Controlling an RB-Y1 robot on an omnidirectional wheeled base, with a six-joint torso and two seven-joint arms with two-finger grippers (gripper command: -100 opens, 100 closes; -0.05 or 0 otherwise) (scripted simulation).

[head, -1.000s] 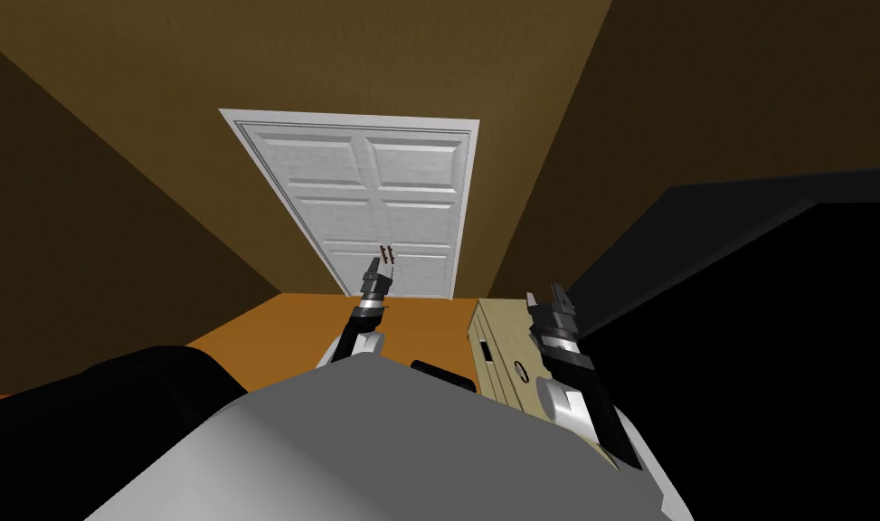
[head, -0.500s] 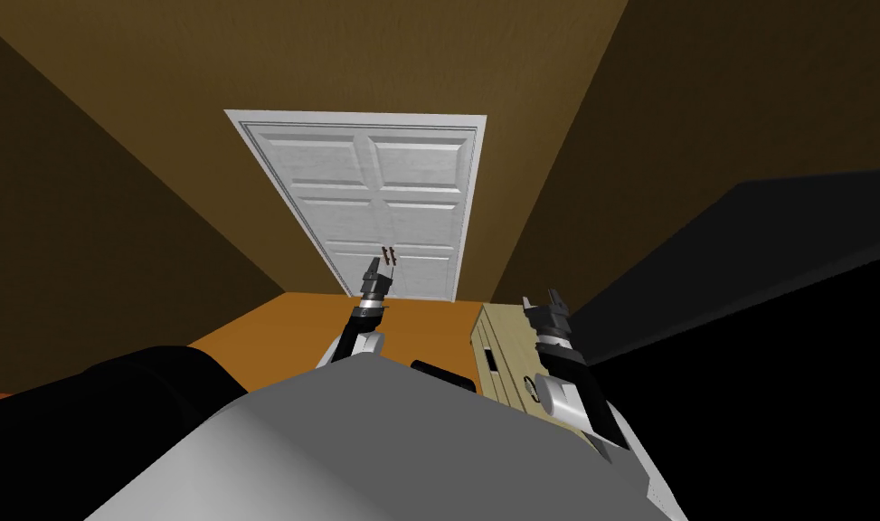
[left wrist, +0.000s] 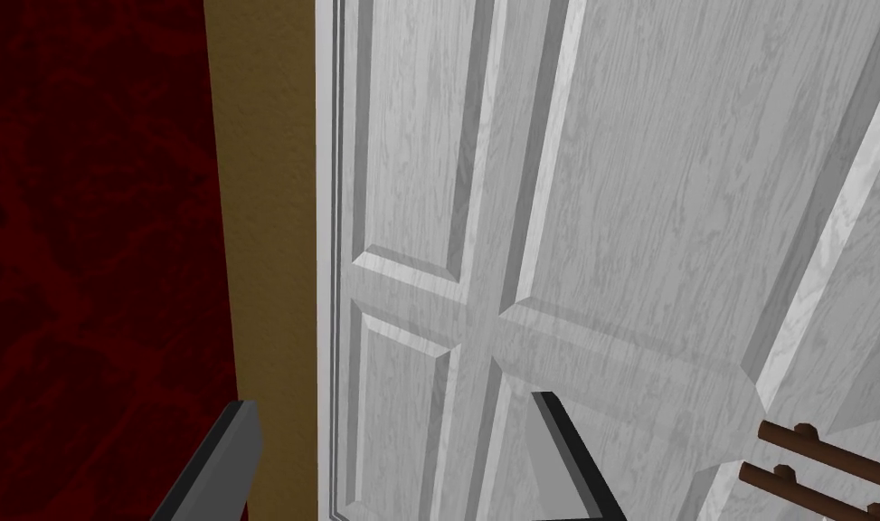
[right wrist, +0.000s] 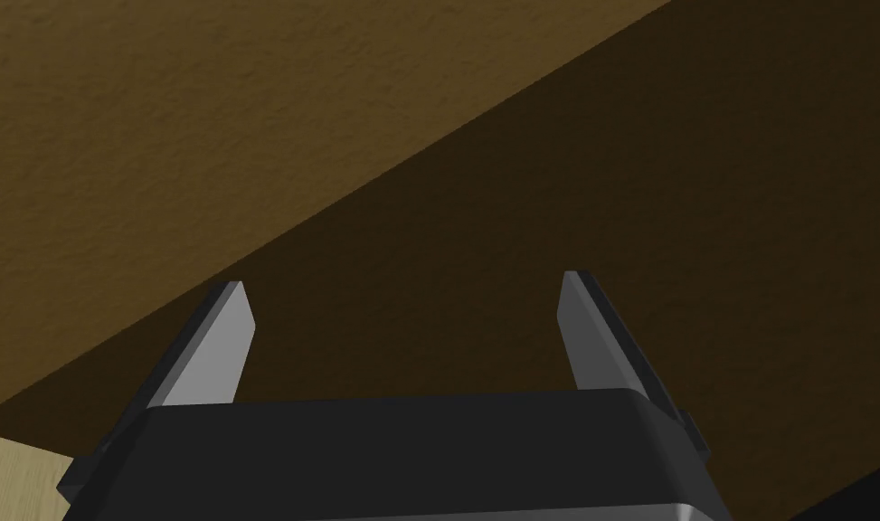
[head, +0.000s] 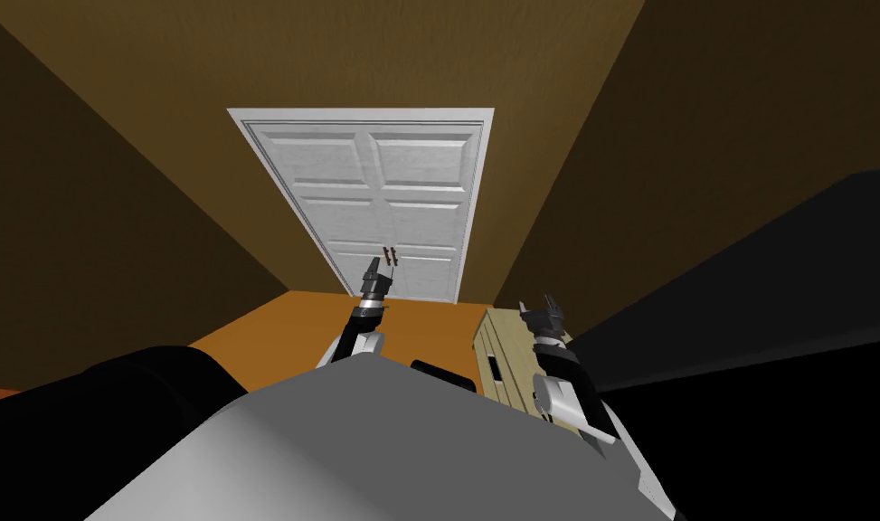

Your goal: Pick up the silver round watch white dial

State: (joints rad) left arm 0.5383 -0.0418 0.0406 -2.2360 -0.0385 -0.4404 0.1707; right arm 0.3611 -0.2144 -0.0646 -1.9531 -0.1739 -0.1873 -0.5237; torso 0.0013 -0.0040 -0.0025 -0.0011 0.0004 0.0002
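Watch handling is a matter of judgement here, since I cannot tell where the watch lies; the likeliest place is the top of the pale wooden cabinet [head: 496,357] at the near right, where the right forearm covers much of the surface. A silver round watch should be light, with a hard, smooth and slippery case, a dial glass that scratches or cracks under a hard pinch, and a band that may flop or sag. The best hold is probably across the rim of the case from both sides, or across the band right next to the case, with gentle pressure and nothing pressing on the dial. The right gripper [head: 537,305] hangs over the far edge of that cabinet, its jaws apart and holding nothing. The left gripper [head: 374,264] is raised further left, toward the white panelled door [head: 383,199] at the far end, jaws likewise apart and empty, near the door's brown handles [head: 390,254]. Orange floor [head: 284,326] runs between, and a black area [head: 772,380] lies right of the cabinet.
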